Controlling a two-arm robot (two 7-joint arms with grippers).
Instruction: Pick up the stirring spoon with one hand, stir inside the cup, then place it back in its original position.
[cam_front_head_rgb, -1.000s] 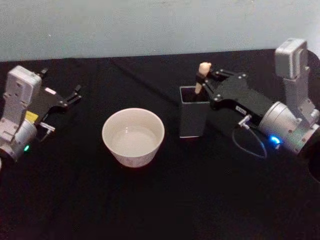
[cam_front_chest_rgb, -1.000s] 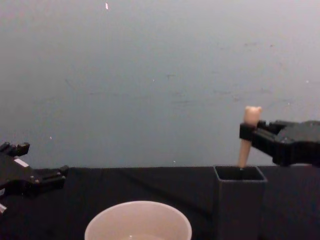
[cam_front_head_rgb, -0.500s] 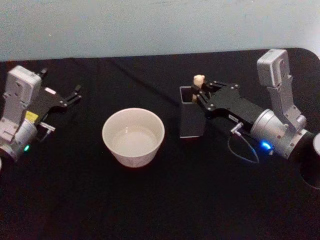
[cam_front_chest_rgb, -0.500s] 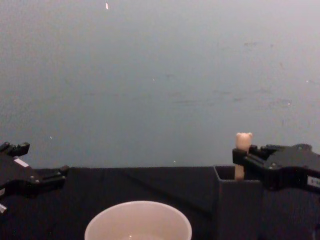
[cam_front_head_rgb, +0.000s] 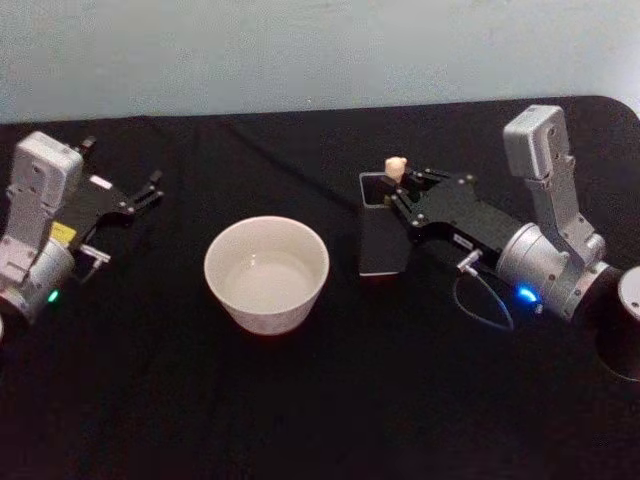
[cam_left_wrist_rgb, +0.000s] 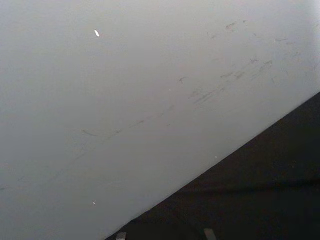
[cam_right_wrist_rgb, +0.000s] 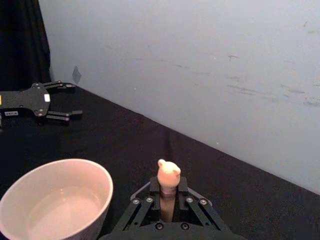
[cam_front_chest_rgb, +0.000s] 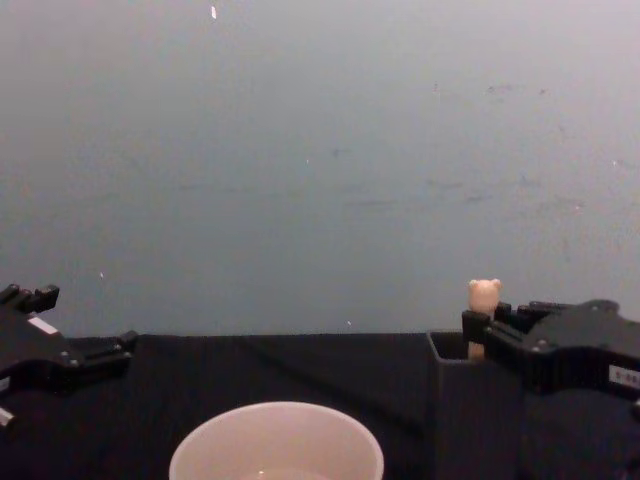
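Putting the stirring spoon (cam_front_head_rgb: 396, 166) into the dark holder (cam_front_head_rgb: 382, 248) looks like the step now, so next the right gripper (cam_front_head_rgb: 398, 186) must let go softly and pull away without tipping the holder. It is squeezed narrow on the spoon's handle near the top, right over the holder's mouth, beside the cup (cam_front_head_rgb: 266, 275). The left gripper (cam_front_head_rgb: 140, 195) rests far off at the side, fingers apart.

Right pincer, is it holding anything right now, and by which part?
Yes: the right pincer grips the stirring spoon by its cream handle, just below the bear head.
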